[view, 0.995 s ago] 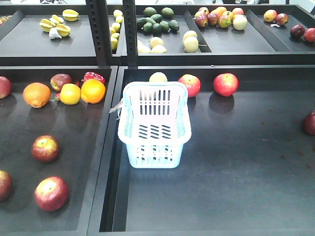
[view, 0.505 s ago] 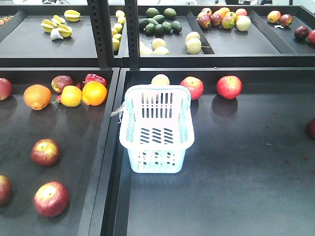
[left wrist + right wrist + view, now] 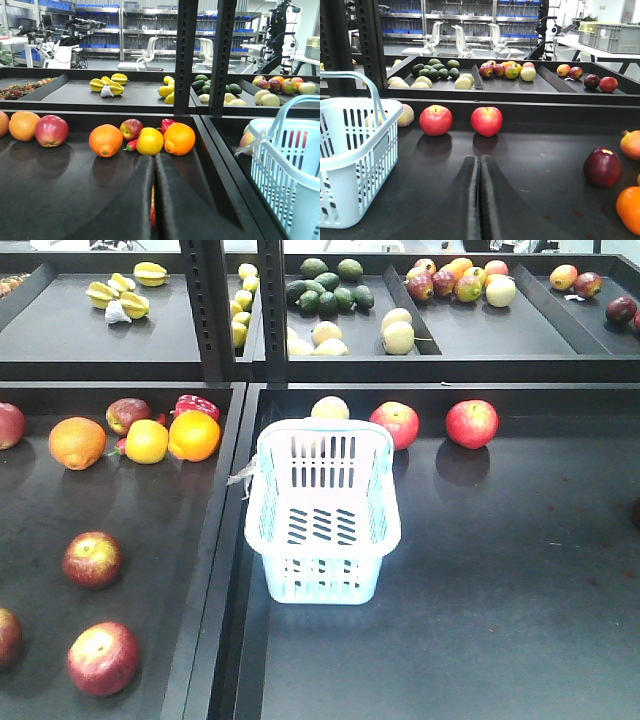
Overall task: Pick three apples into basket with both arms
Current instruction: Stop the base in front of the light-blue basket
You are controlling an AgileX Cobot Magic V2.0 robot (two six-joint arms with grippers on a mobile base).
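Pale-blue basket [image 3: 322,578] upright on black tabletop [image 3: 480,620]. Red apple [image 3: 397,424] just behind basket's rear-right corner; second apple [image 3: 472,423] further right, same row. Third apple [image 3: 92,559] and fourth apple [image 3: 103,658] well left of basket, in adjoining bay. Left tool [image 3: 154,161] clenched, fingers pressed together; right tool [image 3: 480,160] likewise.

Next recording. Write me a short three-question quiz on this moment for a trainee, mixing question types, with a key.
1. True or false: the basket already holds an apple.
2. In the front view, what lies right behind the basket? A) an orange B) a pale round fruit C) a banana
3. Fill in: in the wrist views, the left gripper and the right gripper both have their jaws ___.

Key: 1 false, it is empty; 2 B; 3 shut.
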